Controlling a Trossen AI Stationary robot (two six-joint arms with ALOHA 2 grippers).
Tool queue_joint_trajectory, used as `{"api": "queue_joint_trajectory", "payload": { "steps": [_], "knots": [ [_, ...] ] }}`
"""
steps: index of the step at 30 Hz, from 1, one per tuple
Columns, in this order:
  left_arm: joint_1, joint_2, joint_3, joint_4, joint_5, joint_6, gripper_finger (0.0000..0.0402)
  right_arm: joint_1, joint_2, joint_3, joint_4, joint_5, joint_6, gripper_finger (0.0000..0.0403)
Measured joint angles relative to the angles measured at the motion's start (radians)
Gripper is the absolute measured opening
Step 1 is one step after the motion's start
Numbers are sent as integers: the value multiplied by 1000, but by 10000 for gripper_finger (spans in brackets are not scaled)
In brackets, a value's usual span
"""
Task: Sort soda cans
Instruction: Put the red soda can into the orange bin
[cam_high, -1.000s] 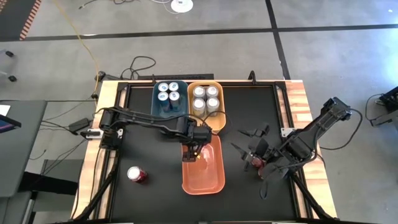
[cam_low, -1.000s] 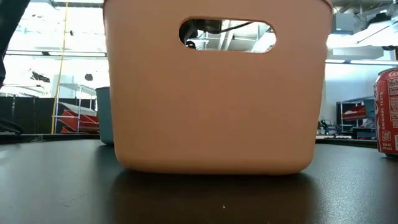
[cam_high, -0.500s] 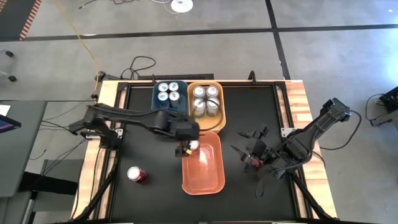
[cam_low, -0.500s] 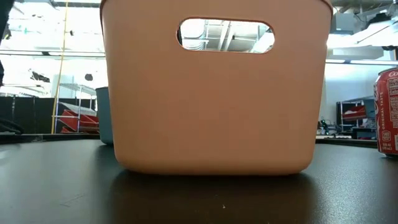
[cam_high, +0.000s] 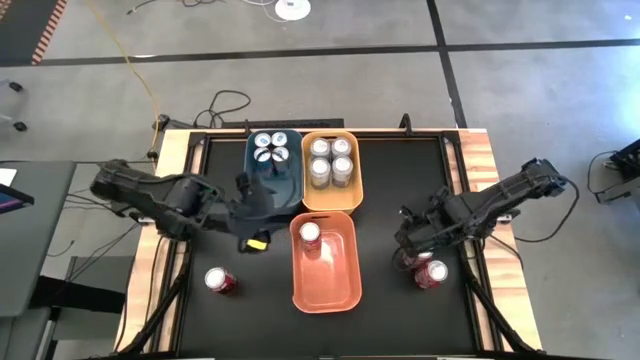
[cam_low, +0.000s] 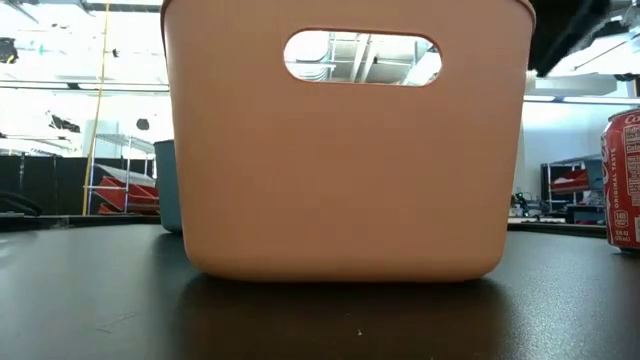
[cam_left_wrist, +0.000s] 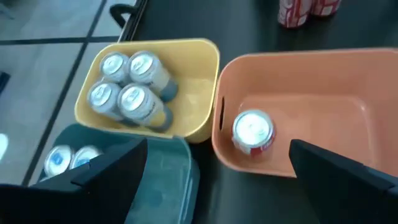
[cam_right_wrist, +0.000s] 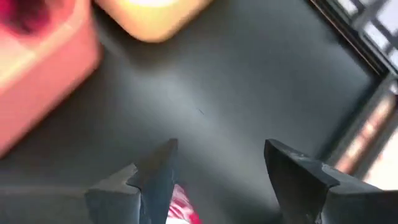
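Note:
My left gripper (cam_high: 262, 212) (cam_left_wrist: 217, 142) hangs open and empty above the table, left of the orange bin (cam_high: 325, 300). One red can (cam_high: 310, 233) (cam_left_wrist: 253, 130) stands upright in that bin's far end. My right gripper (cam_high: 408, 238) (cam_right_wrist: 221, 143) is tipped downward, open, over two red cans (cam_high: 430, 272) at the table's right. Bare table shows between its fingers, and a bit of red can (cam_right_wrist: 184, 210) lies low beside one finger. Another red can (cam_high: 220, 281) stands at the near left. My right gripper's finger has a red can (cam_right_wrist: 184, 210) close against its inner side. I cannot tell whether it touches the can.
The teal bin (cam_high: 252, 172) holds several dark blue cans (cam_high: 272, 147). The yellow bin (cam_high: 331, 205) holds several silver cans (cam_high: 330, 160). Both stand at the far middle, just beyond the orange bin. In the low view the orange bin (cam_low: 350, 180) fills the front.
My left gripper has let go of the red can, risen out of the orange bin and drawn back toward the table's left edge. The can stays upright in the bin. My right gripper has tipped downward over the red cans at the right.

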Motion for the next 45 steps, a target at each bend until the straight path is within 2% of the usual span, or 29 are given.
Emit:
{"api": "queue_joint_trajectory", "payload": {
  "steps": [5,12,14,20,28,31,40,42,45],
  "knots": [
    [-50,-84,-168,68,-97,-15,389,5,1,-23,8,-168,-61,255],
    [-76,-174,-439,264,-65,-15,389,5,1,-79,54,-403,-56,255],
    [-77,-191,-492,294,-63,-22,389,11,1,-91,50,-436,-54,257],
    [-76,-212,-583,327,-62,-40,389,11,1,-118,67,-468,-50,292],
    [-75,-213,-595,351,-62,-37,389,11,1,-194,125,-496,-47,378],
    [-75,-212,-595,362,-62,-36,389,11,0,-233,143,-499,-32,397],
    [-60,-212,-595,392,-63,-11,389,10,1,-307,265,-486,-31,376],
    [-51,-212,-595,392,-63,-11,389,10,1,-310,267,-486,-31,360],
    [-38,-212,-595,391,-64,-16,389,10,1,-309,268,-487,-31,313]
  ]
}}
